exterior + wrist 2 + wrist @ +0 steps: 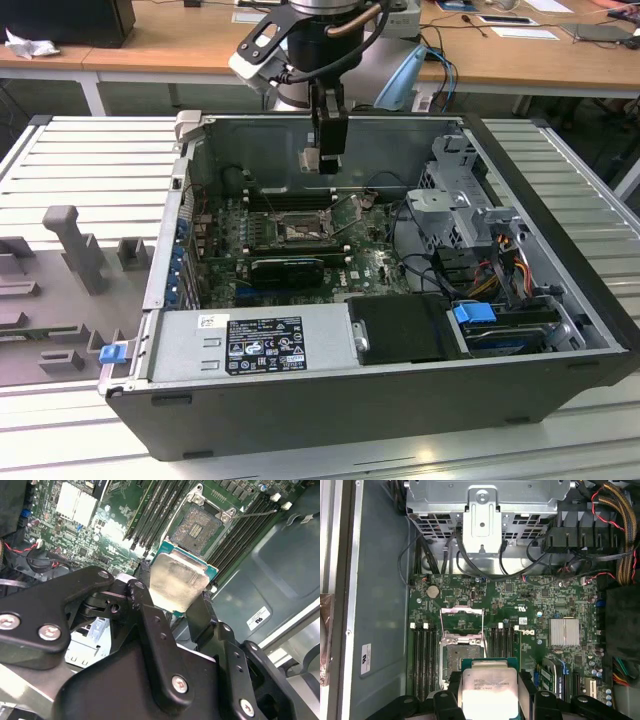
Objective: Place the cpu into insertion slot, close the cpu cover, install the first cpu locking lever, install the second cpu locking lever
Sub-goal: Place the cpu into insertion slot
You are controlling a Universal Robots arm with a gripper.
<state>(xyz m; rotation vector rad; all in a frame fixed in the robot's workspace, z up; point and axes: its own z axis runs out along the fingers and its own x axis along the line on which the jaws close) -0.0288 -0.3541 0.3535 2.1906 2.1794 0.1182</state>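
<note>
- A grey jig is sitting at the exterior view's left, beside the open case.
- The gripper is hanging over the board, pinching the cpu, with its fingers pressing on two opposite edges.
- The slot is lying bare below the cpu, not touching it, and its cover is standing swung open.
- A drive cage is sitting further right.

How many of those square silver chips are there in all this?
1. The cpu is clamped in the gripper above the motherboard, near the empty insertion slot. Others may be hidden under other parts.
</note>
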